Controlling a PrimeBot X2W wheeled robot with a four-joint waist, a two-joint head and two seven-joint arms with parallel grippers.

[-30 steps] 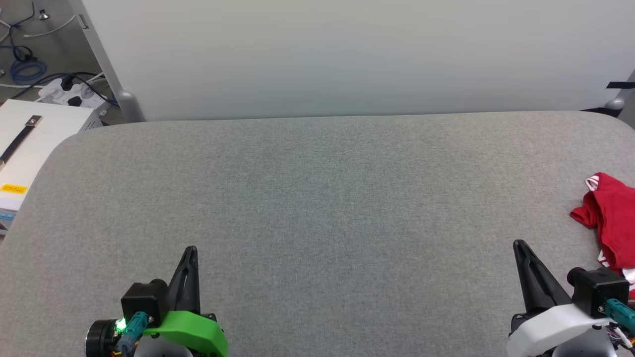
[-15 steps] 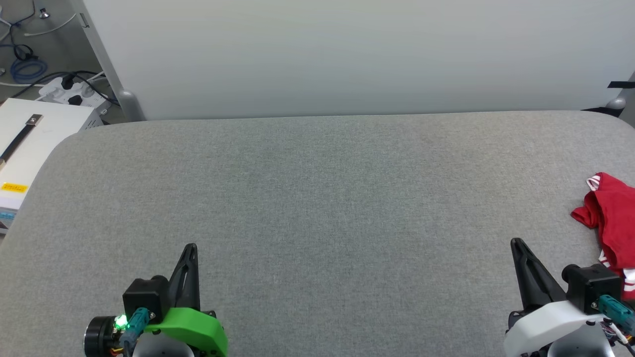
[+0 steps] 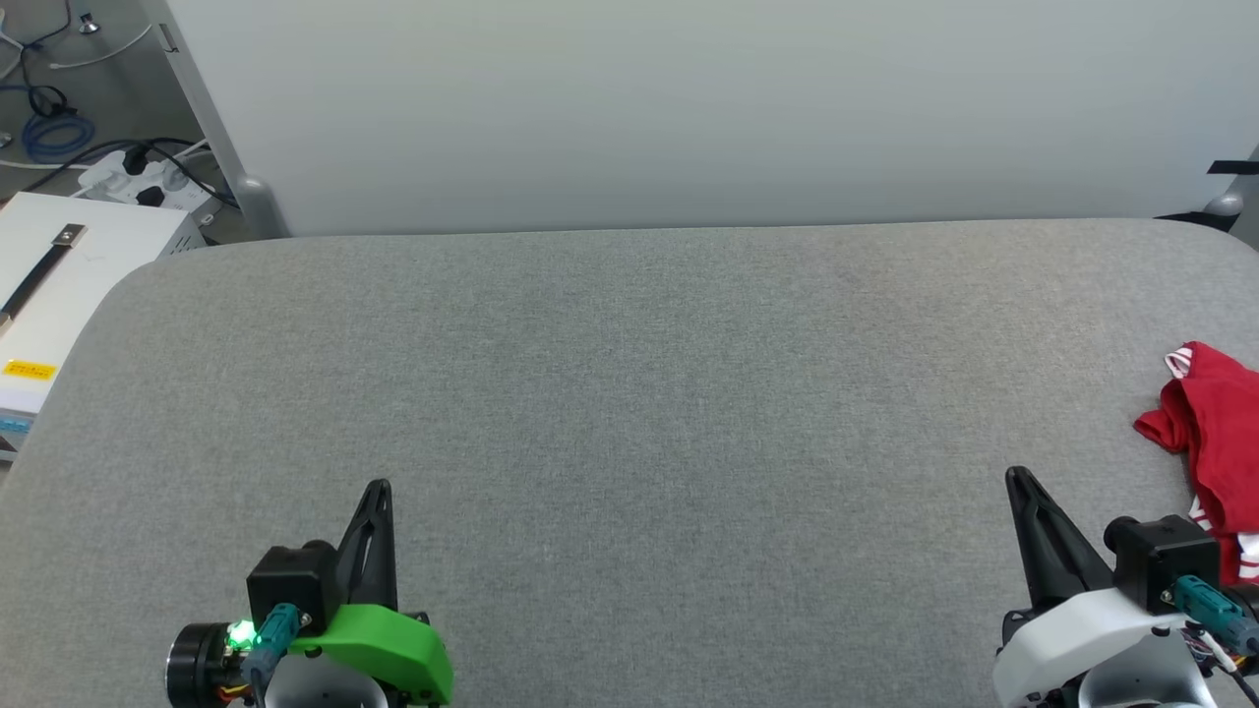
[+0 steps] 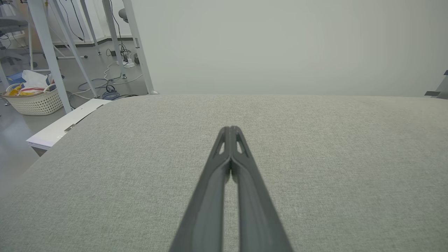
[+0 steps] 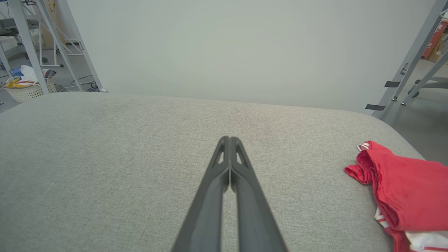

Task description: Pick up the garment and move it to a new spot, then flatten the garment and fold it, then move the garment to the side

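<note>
The garment (image 3: 1215, 433) sits bunched at the right edge of the grey table (image 3: 629, 374), partly cut off, so maybe folded over itself. Both the left gripper (image 3: 379, 492) and right gripper (image 3: 1015, 482) hover over the table's near edge, jaws pressed together, empty. I'd open the right 1 wide, then pinch a raised ridge, not the table.

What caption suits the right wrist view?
Shut right hand pointing across the grey table, red shirt bunched to its right.
</note>
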